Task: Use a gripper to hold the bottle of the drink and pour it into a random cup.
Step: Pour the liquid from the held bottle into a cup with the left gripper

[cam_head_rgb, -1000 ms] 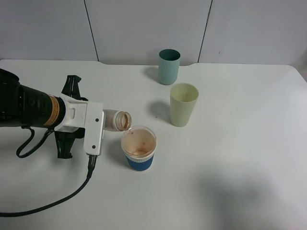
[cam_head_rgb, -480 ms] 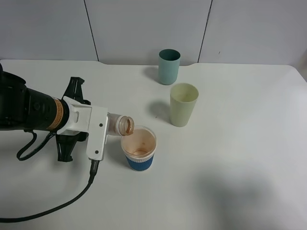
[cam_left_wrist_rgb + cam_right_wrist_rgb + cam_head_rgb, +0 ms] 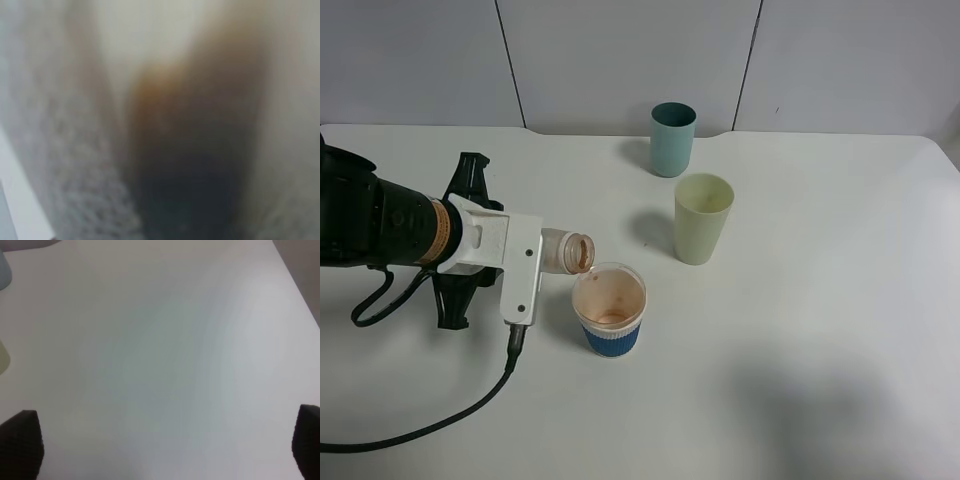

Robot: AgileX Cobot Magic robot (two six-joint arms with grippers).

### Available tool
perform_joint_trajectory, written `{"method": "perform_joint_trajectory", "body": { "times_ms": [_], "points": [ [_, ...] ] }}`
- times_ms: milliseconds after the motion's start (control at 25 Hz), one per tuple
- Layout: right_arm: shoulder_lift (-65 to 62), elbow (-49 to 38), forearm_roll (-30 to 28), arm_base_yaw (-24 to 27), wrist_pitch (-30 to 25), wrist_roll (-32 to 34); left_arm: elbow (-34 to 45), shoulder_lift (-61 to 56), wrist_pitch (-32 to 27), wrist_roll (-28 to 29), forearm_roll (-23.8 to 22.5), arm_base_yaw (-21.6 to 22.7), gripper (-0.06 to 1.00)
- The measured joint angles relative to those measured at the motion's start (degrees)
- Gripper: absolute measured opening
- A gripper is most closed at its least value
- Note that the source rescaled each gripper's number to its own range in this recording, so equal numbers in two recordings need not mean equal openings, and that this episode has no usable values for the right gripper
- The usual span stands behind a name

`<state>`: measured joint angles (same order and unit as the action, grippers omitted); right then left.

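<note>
left gripper (image 3: 532,258) level, bottle (image 3: 568,251) sideways

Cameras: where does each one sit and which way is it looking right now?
Exterior high: mounted high, looking down on the white table; shows the left gripper holding the bottle tipped toward the blue-sleeved cup.
Left wrist: pressed close to the bottle; only a brown blur, no gripper discernible.
Right wrist: looks down at the table; the right gripper shows two dark fingertips, wide apart.
Shared: exterior and left wrist both see the bottle.
</note>
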<state>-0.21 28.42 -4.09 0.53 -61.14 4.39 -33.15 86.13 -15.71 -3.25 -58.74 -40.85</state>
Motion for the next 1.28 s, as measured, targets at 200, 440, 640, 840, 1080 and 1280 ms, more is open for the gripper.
{"method": "perform_joint_trajectory", "body": {
  "times_ms": [200,440,640,840,1080,1280],
  "points": [
    [0.0,0.0,0.0,0.0,0.0,0.0,0.0,0.0,-2.2,0.1,-0.5,-2.6,0.0],
    [0.0,0.0,0.0,0.0,0.0,0.0,-0.8,0.0,-3.3,0.9,-1.2,-3.2,0.0],
    [0.0,0.0,0.0,0.0,0.0,0.0,-3.3,0.1,-4.3,3.9,-4.6,-3.2,0.0],
    [0.0,0.0,0.0,0.0,0.0,0.0,-3.4,0.6,-5.0,4.1,-5.2,-3.2,0.0],
    [0.0,0.0,0.0,0.0,0.0,0.0,-3.8,1.0,-5.2,4.2,-5.9,-3.2,0.0],
    [0.0,0.0,0.0,0.0,0.0,0.0,-3.8,1.0,-7.6,4.3,-7.3,-5.6,0.0]
  ]
}}
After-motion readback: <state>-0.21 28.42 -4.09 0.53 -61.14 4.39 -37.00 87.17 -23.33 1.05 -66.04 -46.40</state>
